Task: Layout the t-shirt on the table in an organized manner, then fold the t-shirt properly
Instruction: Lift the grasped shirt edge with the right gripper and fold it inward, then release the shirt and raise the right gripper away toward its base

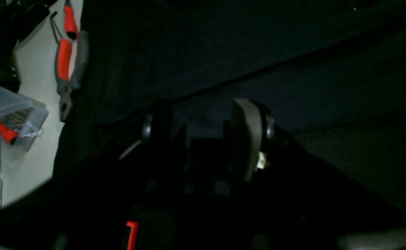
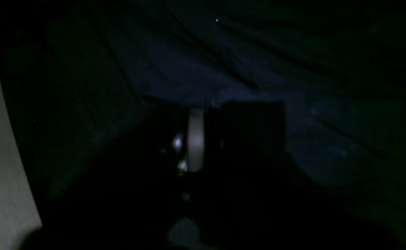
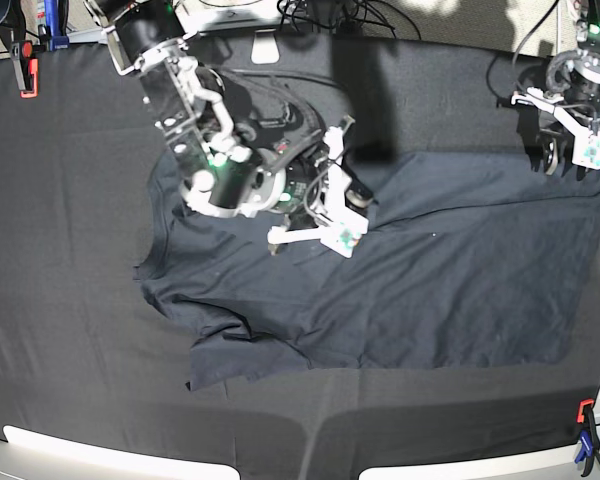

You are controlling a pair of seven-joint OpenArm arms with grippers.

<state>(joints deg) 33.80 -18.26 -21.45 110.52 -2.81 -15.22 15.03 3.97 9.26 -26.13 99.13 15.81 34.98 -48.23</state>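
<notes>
The t-shirt [image 3: 380, 290] lay spread over the middle of the bench [image 3: 70, 330], its left side bunched. The right pincer [image 3: 330, 215] hovered over the shirt's far edge; I cannot tell if it gripped cloth. The left pincer [image 3: 570, 135] was released, empty, near the far corner. A careless lift could drag the fabric and wrinkle it again.

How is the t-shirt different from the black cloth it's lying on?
The t-shirt is darker and bluish; the table cloth is greyer. The t-shirt is much smaller than the table. The t-shirt is rumpled; the table cloth lies flatter. Both are dark fabric.
</notes>
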